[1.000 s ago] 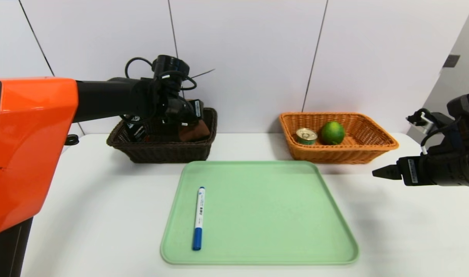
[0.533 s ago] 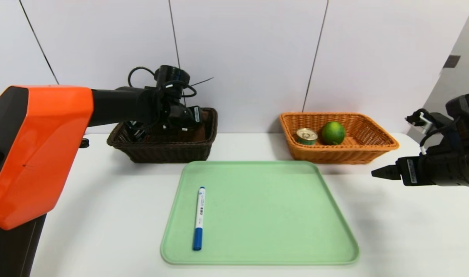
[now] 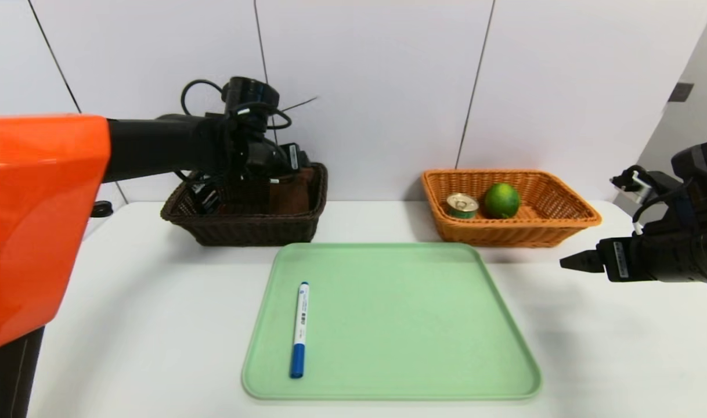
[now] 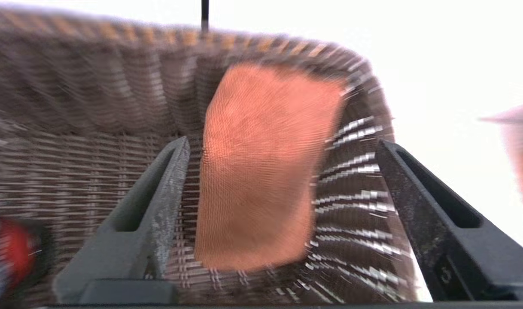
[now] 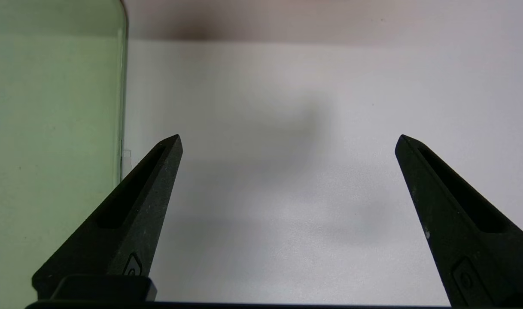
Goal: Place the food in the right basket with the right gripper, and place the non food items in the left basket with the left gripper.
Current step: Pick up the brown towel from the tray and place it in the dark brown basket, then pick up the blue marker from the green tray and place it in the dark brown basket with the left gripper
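My left gripper [image 3: 278, 168] hovers over the left basket [image 3: 249, 229], dark brown wicker at the back left. Its fingers stand open, and the brown towel [image 4: 261, 171] lies loose below them against the basket's end wall [image 4: 94, 107]. The towel [image 3: 289, 194] also shows in the head view, with a dark tube [image 3: 205, 200] at the basket's other end. A white marker with a blue cap [image 3: 299, 328] lies on the green tray [image 3: 400, 302]. The lime [image 3: 501, 200] and the tin can [image 3: 462, 205] sit in the right basket [image 3: 562, 223]. My right gripper [image 3: 568, 261] hangs open and empty [image 5: 287, 139] right of the tray.
The tray's edge [image 5: 122, 86] shows beside the right gripper, with bare white table [image 5: 287, 214] under its fingers. A white panelled wall rises close behind both baskets. The left arm's orange housing [image 3: 34, 226] fills the near left.
The left gripper has opened and let go of the towel, which now rests in the dark basket. The left arm dipped, then rose a little. The right arm has not moved.
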Robot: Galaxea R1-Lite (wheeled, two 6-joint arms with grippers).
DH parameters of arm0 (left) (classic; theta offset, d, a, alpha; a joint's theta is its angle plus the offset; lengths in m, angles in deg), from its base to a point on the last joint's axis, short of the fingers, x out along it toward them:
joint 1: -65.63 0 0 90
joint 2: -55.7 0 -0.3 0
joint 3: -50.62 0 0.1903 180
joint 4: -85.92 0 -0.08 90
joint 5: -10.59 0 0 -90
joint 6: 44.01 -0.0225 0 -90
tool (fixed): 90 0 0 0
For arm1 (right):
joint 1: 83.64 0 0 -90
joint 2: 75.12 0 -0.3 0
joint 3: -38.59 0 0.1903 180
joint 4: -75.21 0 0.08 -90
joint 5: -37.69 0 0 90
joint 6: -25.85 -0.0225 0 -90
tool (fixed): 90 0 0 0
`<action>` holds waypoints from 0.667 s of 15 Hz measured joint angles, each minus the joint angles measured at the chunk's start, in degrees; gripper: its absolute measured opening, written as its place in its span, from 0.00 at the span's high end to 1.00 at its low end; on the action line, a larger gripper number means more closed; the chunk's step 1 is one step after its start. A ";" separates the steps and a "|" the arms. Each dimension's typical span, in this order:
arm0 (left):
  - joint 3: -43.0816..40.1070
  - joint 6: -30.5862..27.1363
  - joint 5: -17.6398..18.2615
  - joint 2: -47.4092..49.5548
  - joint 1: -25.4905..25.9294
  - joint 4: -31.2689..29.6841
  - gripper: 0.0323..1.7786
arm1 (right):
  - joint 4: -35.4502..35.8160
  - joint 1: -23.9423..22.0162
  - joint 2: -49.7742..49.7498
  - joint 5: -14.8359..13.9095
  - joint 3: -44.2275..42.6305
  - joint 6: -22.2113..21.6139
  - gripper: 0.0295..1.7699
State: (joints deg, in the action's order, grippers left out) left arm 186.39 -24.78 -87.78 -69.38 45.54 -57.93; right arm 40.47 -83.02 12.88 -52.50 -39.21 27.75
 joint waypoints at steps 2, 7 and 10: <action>0.00 0.16 -1.24 4.21 -0.06 2.72 0.11 | 0.00 -0.02 0.00 0.09 0.00 0.02 0.03; -0.32 5.40 -5.01 15.02 -4.83 19.04 0.08 | 0.02 0.04 0.04 0.16 -0.02 0.21 0.03; -0.52 14.01 -5.18 18.69 -11.02 34.65 0.07 | -0.04 0.04 0.04 0.18 0.13 0.18 0.03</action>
State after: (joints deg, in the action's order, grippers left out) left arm 185.87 -10.77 -92.96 -50.69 34.52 -23.28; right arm 40.43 -82.98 12.92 -52.31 -39.08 27.94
